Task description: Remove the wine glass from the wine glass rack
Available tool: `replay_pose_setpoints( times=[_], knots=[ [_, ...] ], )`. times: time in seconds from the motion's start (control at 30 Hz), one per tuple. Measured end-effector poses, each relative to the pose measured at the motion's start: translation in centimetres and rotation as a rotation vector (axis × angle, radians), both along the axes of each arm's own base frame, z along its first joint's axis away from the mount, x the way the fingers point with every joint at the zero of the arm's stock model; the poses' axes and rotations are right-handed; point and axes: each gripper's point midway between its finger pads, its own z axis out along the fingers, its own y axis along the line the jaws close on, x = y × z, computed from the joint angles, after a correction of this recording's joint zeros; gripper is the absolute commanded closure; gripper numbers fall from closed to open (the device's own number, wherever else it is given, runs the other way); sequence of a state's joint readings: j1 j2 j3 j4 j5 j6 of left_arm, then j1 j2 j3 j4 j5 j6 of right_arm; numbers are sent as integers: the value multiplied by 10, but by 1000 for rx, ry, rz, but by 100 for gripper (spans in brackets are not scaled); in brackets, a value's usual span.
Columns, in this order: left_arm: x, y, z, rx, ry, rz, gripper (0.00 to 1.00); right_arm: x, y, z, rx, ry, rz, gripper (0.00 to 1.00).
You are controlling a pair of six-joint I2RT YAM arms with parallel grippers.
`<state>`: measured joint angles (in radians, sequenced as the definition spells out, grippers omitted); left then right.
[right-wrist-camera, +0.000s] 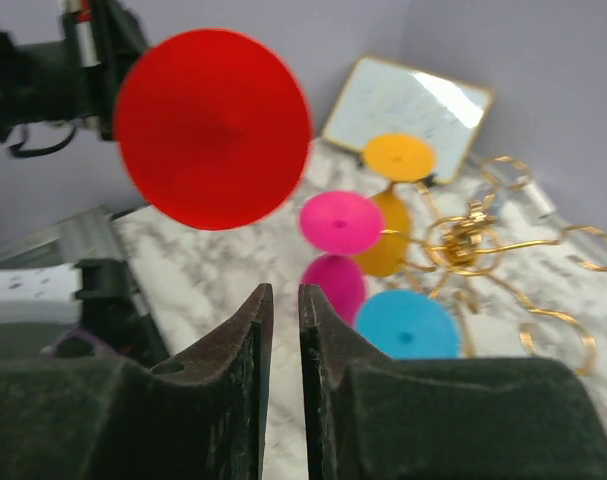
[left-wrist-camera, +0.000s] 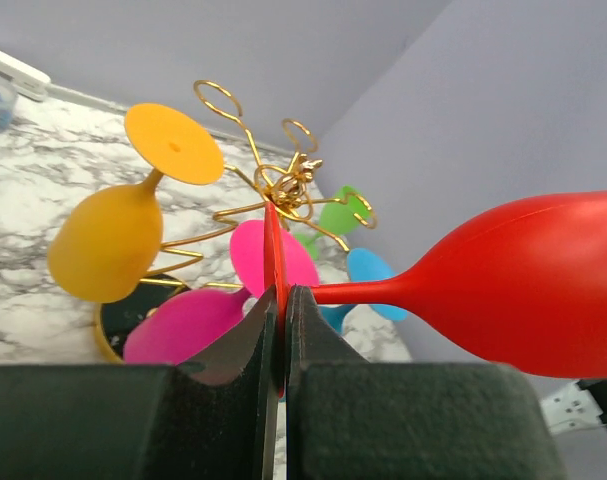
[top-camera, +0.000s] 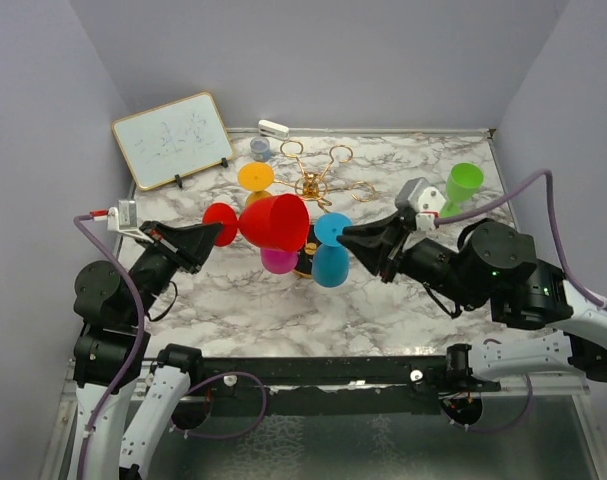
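My left gripper [top-camera: 213,237] [left-wrist-camera: 281,292] is shut on the flat foot of a red wine glass [top-camera: 275,222] [left-wrist-camera: 523,285]. The glass lies sideways in the air, just left of the wine glass rack [top-camera: 313,185] [left-wrist-camera: 288,185], clear of its gold arms. Orange [top-camera: 255,177], pink [top-camera: 278,261] and blue [top-camera: 330,262] glasses hang upside down on the rack. My right gripper [top-camera: 345,238] [right-wrist-camera: 286,292] sits beside the blue glass [right-wrist-camera: 408,325]. Its jaws stand a narrow gap apart with nothing between them, and they face the red bowl [right-wrist-camera: 213,128].
A green glass [top-camera: 463,185] stands on the marble table [top-camera: 233,300] at the right, behind my right arm. A small whiteboard [top-camera: 173,140] leans at the back left. Along the back edge are a little grey-blue cup [top-camera: 260,148] and a white object [top-camera: 273,128].
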<state>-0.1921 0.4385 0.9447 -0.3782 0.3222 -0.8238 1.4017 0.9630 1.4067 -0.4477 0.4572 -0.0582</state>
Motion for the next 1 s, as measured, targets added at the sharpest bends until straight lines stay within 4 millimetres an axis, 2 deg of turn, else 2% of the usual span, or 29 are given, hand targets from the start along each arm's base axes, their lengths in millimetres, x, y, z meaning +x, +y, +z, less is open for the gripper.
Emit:
replay_pose_setpoints(
  times=[0.07, 0.13, 0.27, 0.37, 0.7, 0.8, 1.0],
  knots=[
    [0, 2, -4, 60, -18, 8, 100, -14, 14, -9, -6, 99, 81, 66],
    [-1, 4, -7, 110, -34, 12, 100, -27, 23, -21, -22, 183, 140, 60],
    [-4, 7, -12, 166, -54, 16, 100, -46, 29, -34, -40, 283, 223, 58],
    [-7, 8, -11, 187, -81, 16, 100, -51, 31, -34, -33, 324, 245, 57],
    [-25, 5, -5, 195, -150, -20, 100, -40, 37, -37, -19, 370, 166, 55],
    [-30, 5, -3, 192, -167, -26, 100, -35, 36, -31, 1, 369, 137, 51],
    [-33, 5, -1, 190, -181, -25, 100, -26, 43, -21, 27, 368, 89, 51]
  ],
)
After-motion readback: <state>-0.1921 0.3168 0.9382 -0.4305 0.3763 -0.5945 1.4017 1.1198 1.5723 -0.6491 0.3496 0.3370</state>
